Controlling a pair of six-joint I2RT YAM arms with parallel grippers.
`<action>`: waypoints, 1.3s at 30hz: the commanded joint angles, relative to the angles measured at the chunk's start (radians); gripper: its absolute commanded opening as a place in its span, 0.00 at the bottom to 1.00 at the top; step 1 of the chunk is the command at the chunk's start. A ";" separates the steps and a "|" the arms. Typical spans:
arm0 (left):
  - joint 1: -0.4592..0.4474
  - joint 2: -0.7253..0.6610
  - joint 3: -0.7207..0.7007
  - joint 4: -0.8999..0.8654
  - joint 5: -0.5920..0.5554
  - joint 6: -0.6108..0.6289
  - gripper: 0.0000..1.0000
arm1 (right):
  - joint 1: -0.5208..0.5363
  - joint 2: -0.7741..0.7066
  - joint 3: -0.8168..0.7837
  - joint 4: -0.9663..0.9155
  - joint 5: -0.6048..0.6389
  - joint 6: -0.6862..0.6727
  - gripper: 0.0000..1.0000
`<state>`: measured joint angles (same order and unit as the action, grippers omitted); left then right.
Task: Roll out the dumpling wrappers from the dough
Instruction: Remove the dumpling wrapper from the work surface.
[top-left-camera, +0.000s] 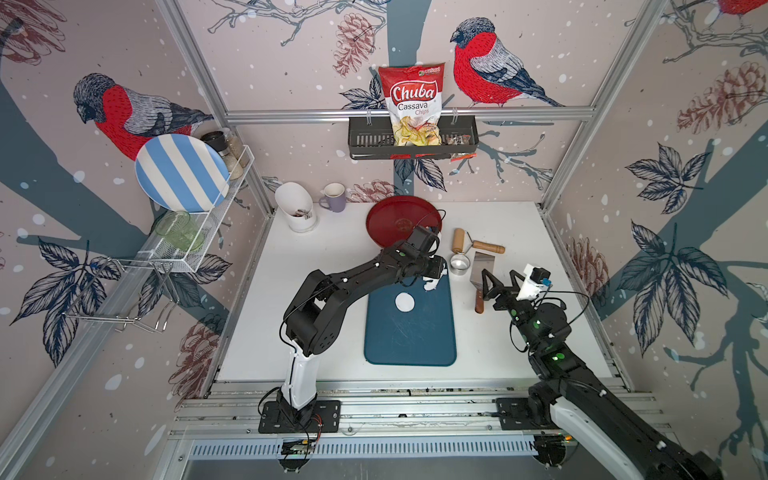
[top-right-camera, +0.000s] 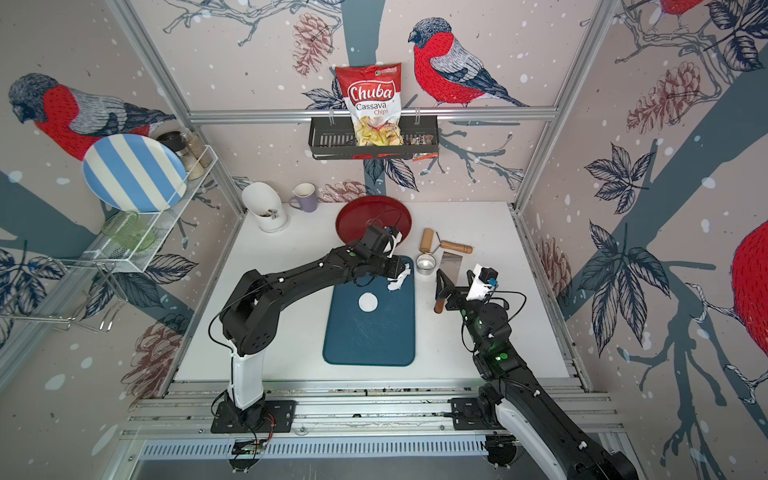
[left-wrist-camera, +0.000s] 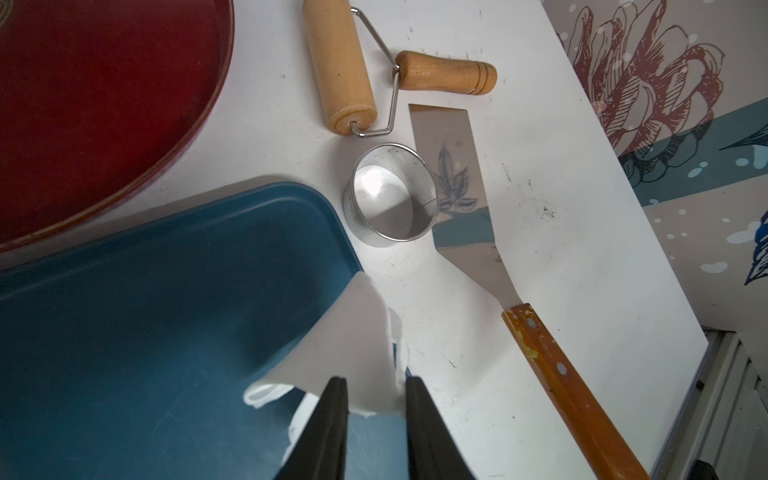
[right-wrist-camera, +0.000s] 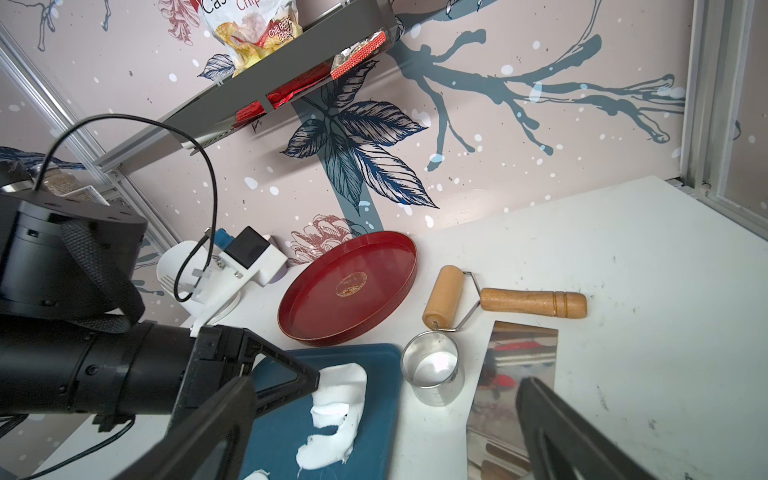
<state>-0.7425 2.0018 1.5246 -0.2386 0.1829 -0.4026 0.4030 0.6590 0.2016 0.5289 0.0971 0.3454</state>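
Board: laid mid-frame in both top views as the work surface.
Tray: set above the board, empty, likely meant for finished wrappers.
Right gripper: spread wide and empty over the spatula at right, seemingly parked aside.
Left gripper: pinched on the dough at the board's upper right corner, one edge lifted, probably to clear the offcut.
Wrapper: lying flat, upper middle of the board, apart from the dough.

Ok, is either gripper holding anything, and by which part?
The left gripper pinches the dough by its raised end; the rest trails onto the blue board. The right gripper is open, holding nothing.
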 joint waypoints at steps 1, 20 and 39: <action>0.006 0.008 0.005 0.025 0.000 0.007 0.32 | -0.001 -0.002 -0.002 0.035 0.007 0.013 1.00; 0.049 -0.052 -0.043 0.052 0.101 -0.022 0.55 | -0.020 0.170 0.168 -0.095 -0.205 0.053 1.00; 0.078 -0.073 -0.067 0.074 0.164 -0.016 0.63 | -0.049 0.697 0.568 -0.450 -0.379 0.097 0.99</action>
<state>-0.6708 1.9404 1.4590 -0.1970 0.3290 -0.4294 0.3534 1.3262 0.7422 0.1307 -0.2485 0.4263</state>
